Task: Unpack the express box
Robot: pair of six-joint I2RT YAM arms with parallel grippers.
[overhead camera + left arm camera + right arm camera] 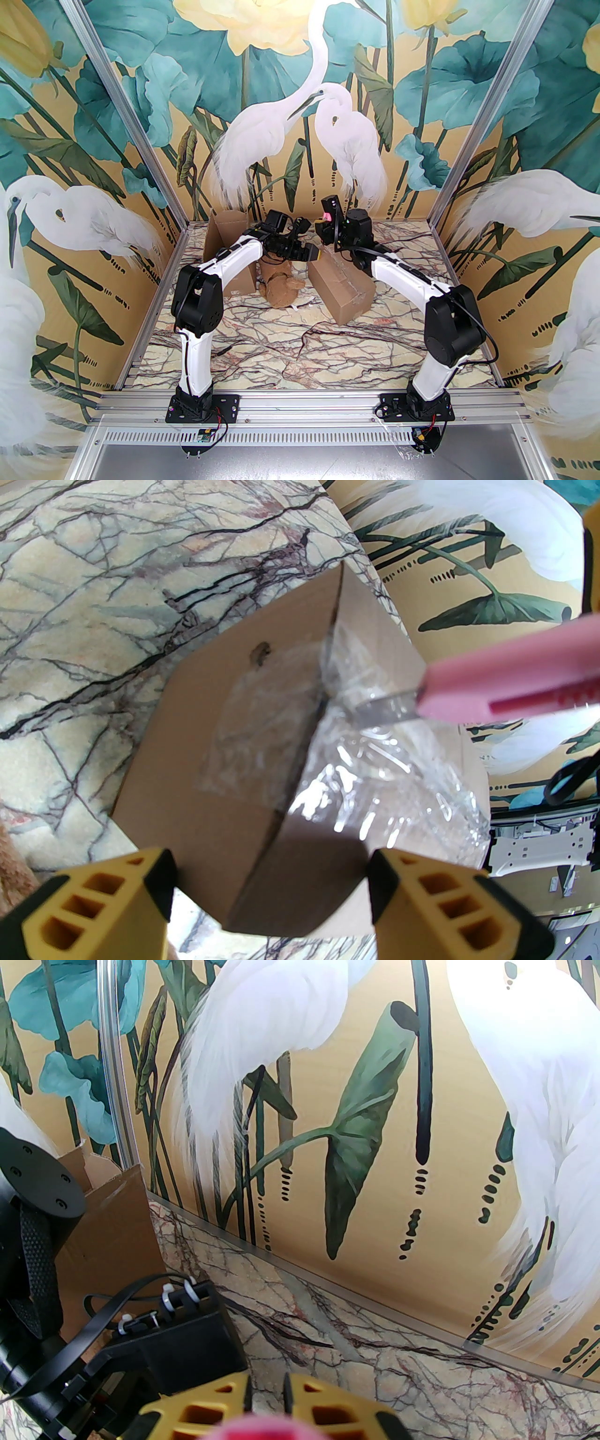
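Observation:
The sealed brown express box [344, 290] lies on the marble table right of centre, with shiny clear tape over its top seam [225, 742]. My left gripper [313, 255] is open, and its yellow fingers [93, 902] stand either side of the box's far end. My right gripper [326, 218] hangs above the far end of the box, shut on a pink utility knife [506, 686]. The knife's blade [384, 709] is out and points at the taped seam. In the right wrist view the knife's pink handle [276, 1428] sits between the nearly closed fingers [267, 1396].
An opened cardboard box [229, 225] stands at the back left by the wall [112, 1236]. A brown plush toy [281, 288] lies between the two boxes, just left of my left gripper. Painted walls enclose the table on three sides.

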